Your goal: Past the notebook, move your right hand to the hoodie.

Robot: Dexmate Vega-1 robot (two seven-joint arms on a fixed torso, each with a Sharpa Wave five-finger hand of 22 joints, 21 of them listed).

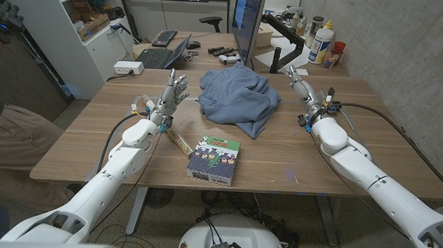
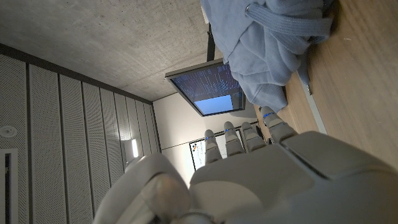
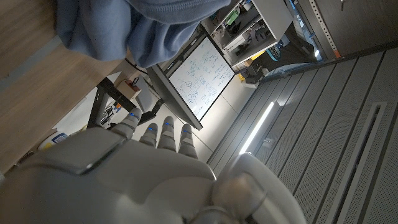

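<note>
Concrete wall (image 1: 408, 43), white shelving (image 1: 75, 18), monitor (image 1: 246, 23)

Bare table (image 1: 296, 147) between right hand (image 1: 298, 81) and hoodie (image 1: 238, 100).

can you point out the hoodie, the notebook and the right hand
hoodie (image 1: 236, 100), head view, on the middle of the crumpled blue fabric
notebook (image 1: 214, 161), head view, on the middle of its illustrated cover
right hand (image 1: 298, 83), head view, on the back of the hand, right of the hoodie
</note>
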